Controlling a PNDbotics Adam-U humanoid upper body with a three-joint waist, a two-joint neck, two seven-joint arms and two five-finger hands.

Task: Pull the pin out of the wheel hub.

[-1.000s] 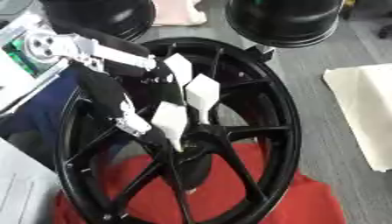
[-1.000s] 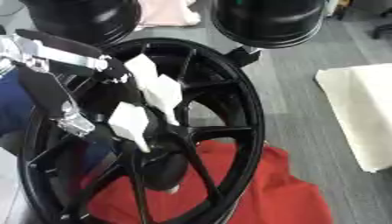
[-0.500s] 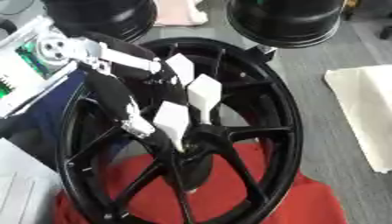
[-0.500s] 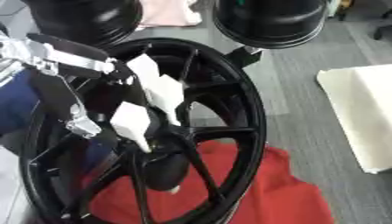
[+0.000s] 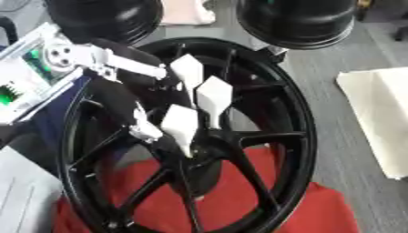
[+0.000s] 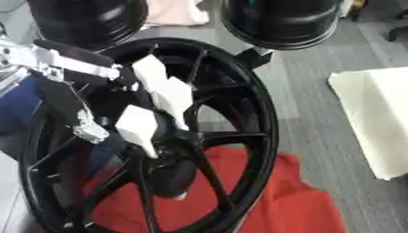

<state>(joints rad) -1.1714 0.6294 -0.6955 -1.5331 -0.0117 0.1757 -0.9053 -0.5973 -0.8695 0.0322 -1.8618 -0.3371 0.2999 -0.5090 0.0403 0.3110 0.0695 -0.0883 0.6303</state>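
Left hand (image 5: 187, 107) entering from upper left of frame, black fingers (image 5: 213, 96) reaching down to centre of black wheel hub (image 5: 191, 150); fingers closed on anything or not cannot tell. Pin not distinguishable; a small pale tip shows below hub centre (image 5: 197, 197). Wheel lying across centre of frame, partly over red cloth (image 5: 239, 200) at bottom. Two black round objects (image 5: 296, 20) at top edge. Pale sheet (image 5: 382, 113) at right on grey floor.

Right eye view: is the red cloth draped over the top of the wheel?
No. The red cloth lies on the floor under the lower part of the wheel, showing between its spokes.
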